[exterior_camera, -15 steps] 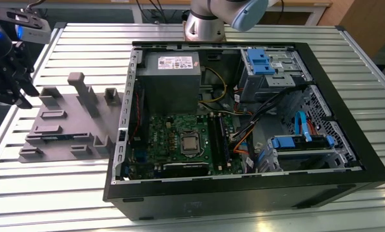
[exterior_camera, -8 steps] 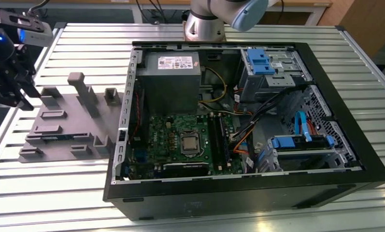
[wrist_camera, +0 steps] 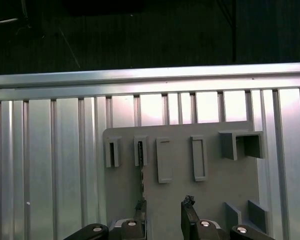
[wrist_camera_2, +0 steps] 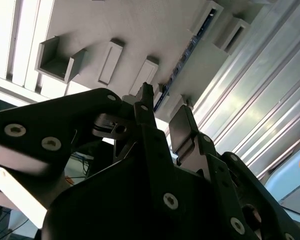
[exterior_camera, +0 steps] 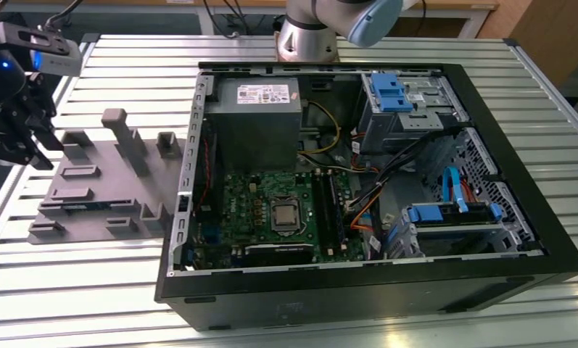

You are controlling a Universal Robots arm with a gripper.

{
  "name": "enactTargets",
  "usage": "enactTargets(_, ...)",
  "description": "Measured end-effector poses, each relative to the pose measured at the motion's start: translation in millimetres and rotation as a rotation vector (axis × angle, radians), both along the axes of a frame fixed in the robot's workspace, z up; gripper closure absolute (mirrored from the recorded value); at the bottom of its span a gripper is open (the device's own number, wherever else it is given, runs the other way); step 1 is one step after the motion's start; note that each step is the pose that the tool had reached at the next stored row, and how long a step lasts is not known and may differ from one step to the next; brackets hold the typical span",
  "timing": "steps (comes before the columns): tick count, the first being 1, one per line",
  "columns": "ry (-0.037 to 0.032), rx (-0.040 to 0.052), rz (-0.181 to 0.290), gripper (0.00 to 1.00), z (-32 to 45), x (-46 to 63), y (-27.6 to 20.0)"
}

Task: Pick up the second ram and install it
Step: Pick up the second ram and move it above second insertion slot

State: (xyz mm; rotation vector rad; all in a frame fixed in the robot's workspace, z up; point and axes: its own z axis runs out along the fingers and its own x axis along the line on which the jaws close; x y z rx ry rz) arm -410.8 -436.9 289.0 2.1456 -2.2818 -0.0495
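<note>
Spread apart with nothing between them, my jaws hang above the grey holder plate. In both wrist views the two dark fingertips [wrist_camera: 188,212] of my gripper [wrist_camera: 164,205] stand with an open gap, and bare plate shows through it. Biggest around me is the slatted aluminium table [exterior_camera: 85,290], which carries everything. On it, toward the exterior view's right, lies the open black computer case [exterior_camera: 366,293], its inside facing up. Beside the case, on the exterior view's left, sits the grey holder plate [exterior_camera: 100,190] with its raised posts and pockets. My gripper [exterior_camera: 25,145] is near that plate's left side in the exterior view, raised off the table. Inside the case, the grey power supply [exterior_camera: 254,116] takes the end toward the arm's base. The green motherboard [exterior_camera: 254,210] lies next to it, with the square processor socket [exterior_camera: 286,214] near its middle. Blue drive clips [exterior_camera: 390,90] sit in the bays on the exterior view's right. The second ram [wrist_camera: 141,167] is outside the case: it stands on edge in the holder plate, a thin dark strip running through two small slotted posts. In the first wrist view its line runs toward one of my fingertips, and in the second wrist view the strip [wrist_camera_2: 182,62] lies just beyond that fingertip. Whether I touch it I cannot tell.
</note>
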Motion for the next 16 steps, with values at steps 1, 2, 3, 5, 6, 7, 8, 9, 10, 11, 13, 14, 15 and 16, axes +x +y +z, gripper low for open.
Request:
enactTargets(1, 0.0001, -0.0005, 0.000, 0.59, -0.9, 0.0, -0.1)
enactTargets(2, 0.0001, -0.0009, 0.000, 0.59, -1.9, 0.0, -0.1)
enactTargets(3, 0.0001, -0.0014, 0.000, 0.59, -2.8, 0.1, -0.2)
enactTargets(5, 0.0000, -0.0022, 0.000, 0.59, -4.2, 0.1, -0.2)
enactTargets(6, 0.0002, -0.0028, 0.000, 0.59, -4.5, 0.1, -0.3)
enactTargets(7, 0.0002, -0.0028, 0.000, 0.59, -4.9, 0.1, -0.3)
enactTargets(8, 0.0001, -0.0028, 0.000, 0.59, -5.3, 0.1, -0.3)
enactTargets(9, 0.0001, -0.0028, 0.000, 0.59, -5.7, 0.0, -0.2)
enactTargets(10, 0.0000, -0.0027, 0.000, 0.59, -6.1, 0.0, -0.2)
enactTargets(11, 0.0001, -0.0028, 0.000, 0.59, -6.4, 0.0, -0.2)
enactTargets(13, 0.0000, -0.0027, 0.000, 0.59, -7.2, 0.0, -0.2)
enactTargets(14, -0.0001, -0.0027, 0.000, 0.59, -7.6, 0.0, -0.2)
enactTargets(15, 0.0000, -0.0028, 0.000, 0.59, -8.0, 0.0, -0.2)
enactTargets(16, 0.0000, -0.0028, 0.000, 0.59, -8.5, 0.0, -0.2)
